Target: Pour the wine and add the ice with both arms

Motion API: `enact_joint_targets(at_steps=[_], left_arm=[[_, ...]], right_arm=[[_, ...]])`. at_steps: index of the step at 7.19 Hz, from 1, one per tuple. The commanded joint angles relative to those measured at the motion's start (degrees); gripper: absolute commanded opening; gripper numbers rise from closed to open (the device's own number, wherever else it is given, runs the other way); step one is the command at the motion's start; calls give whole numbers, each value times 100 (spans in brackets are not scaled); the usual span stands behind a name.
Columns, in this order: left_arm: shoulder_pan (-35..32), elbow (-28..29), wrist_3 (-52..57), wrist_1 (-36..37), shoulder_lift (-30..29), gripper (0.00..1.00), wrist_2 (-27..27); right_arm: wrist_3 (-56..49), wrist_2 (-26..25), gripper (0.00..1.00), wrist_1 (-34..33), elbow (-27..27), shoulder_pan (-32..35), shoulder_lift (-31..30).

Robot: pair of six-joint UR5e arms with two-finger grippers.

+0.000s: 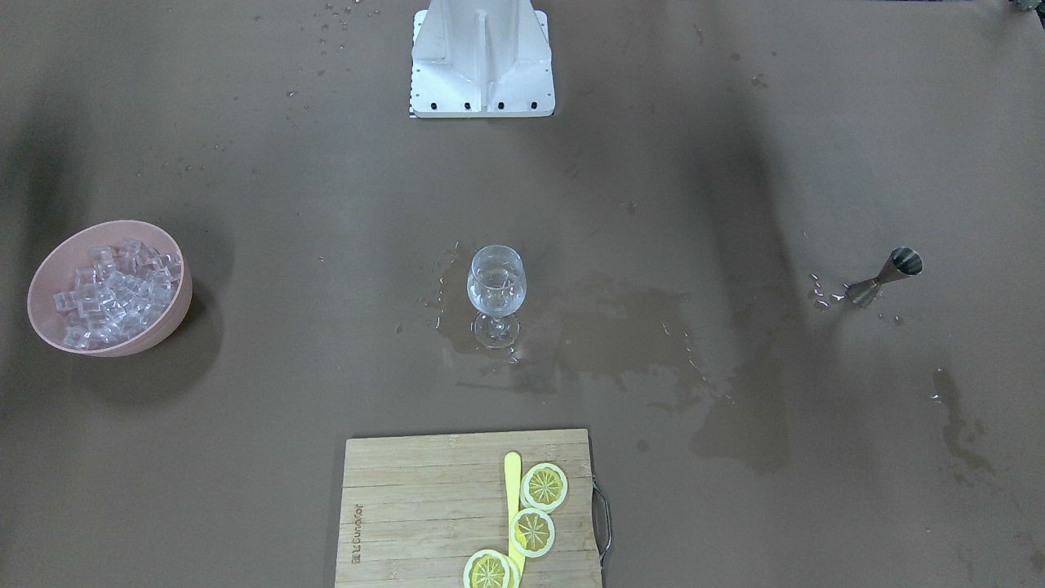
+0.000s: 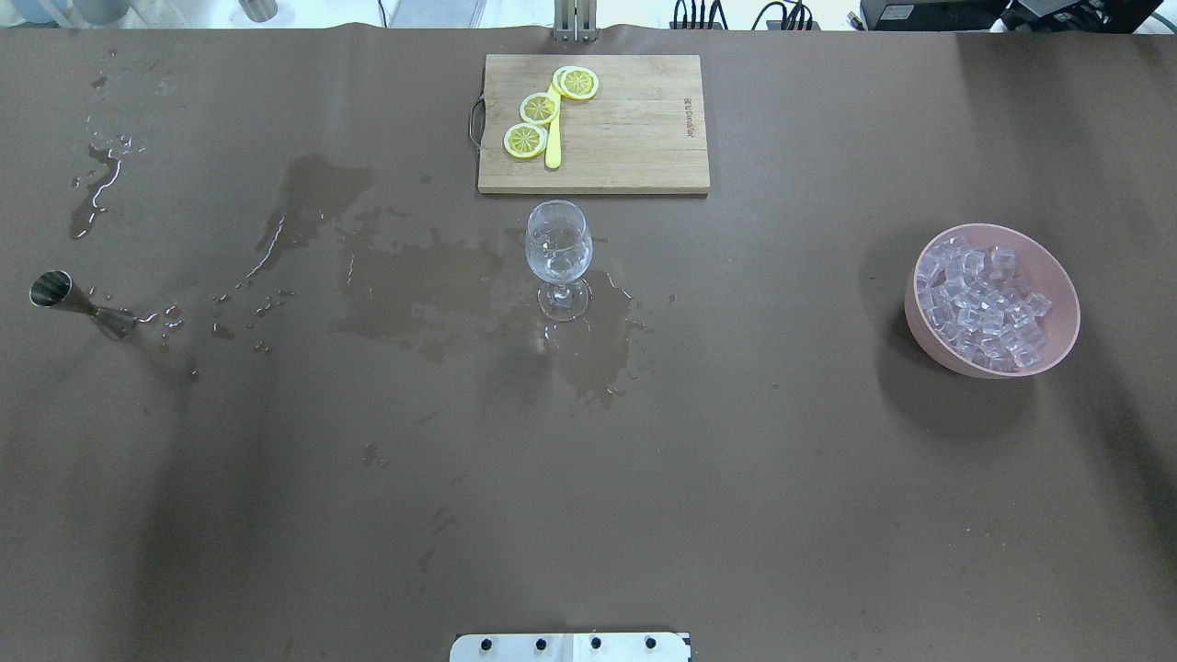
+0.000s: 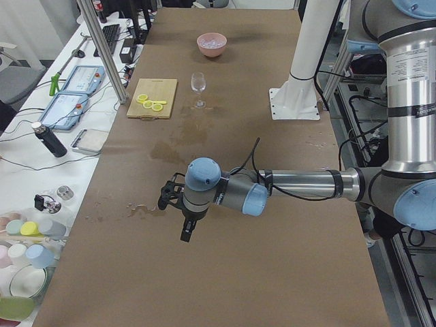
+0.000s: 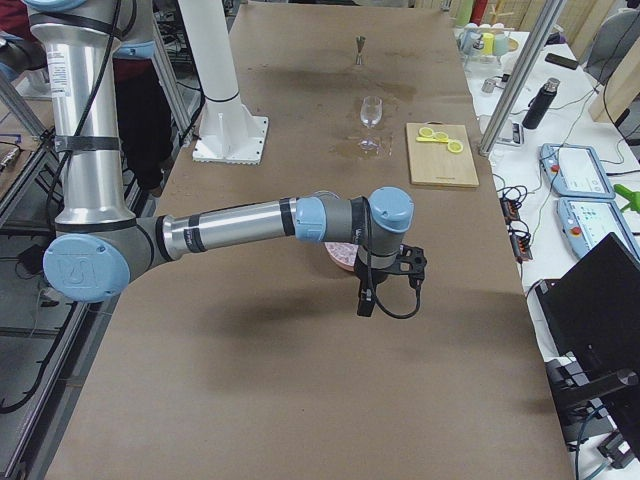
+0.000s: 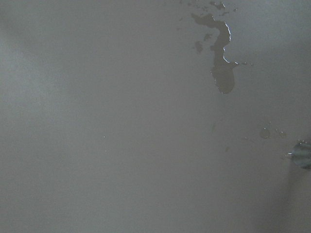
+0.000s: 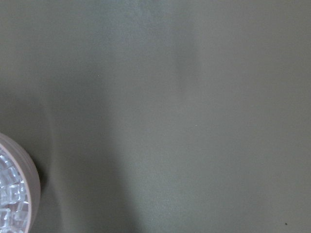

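A stemmed glass [image 1: 496, 286] [image 2: 558, 248] stands upright mid-table; any wine in it is hardly visible. Ice cubes [image 1: 114, 290] [image 2: 984, 299] fill a pink bowl [image 1: 175, 322] [image 2: 929, 345] on the robot's right side. A steel jigger [image 1: 886, 273] [image 2: 78, 299] stands on its left side. The left gripper [image 3: 185, 230] hangs above the table near the jigger's side, and the right gripper [image 4: 365, 300] hangs beside the bowl [image 4: 340, 260]. Both show only in the side views, and they are open.
A wooden cutting board [image 2: 634, 138] with lemon slices [image 2: 539, 108] and a yellow knife [image 2: 553, 147] lies behind the glass. Wet patches [image 2: 414, 285] spread around the glass and jigger. The white mounting base [image 1: 482, 61] stands at the robot's edge.
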Motion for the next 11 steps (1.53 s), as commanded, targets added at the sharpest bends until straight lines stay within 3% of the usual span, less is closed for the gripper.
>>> enact_joint_targets(at_steps=[1,4,5,7,11], left_arm=[[5,-83,-149,-13,7,98,-9],[5,-390,-316,-65,251,98,-9],[14,-592,-935,-370,358,98,-9],[84,-480,-1788,-1818,719,98,-148],[1118,-243,-3187,-4005,710,98,-115]], right_arm=[[4,-3,100,9,40,-9,-75],[109,-20,100,1,311,-9,-111],[345,-3,100,9,574,-140,-242],[1352,-3,100,44,1364,-727,-523],[2552,-55,100,563,1368,-1704,-149]])
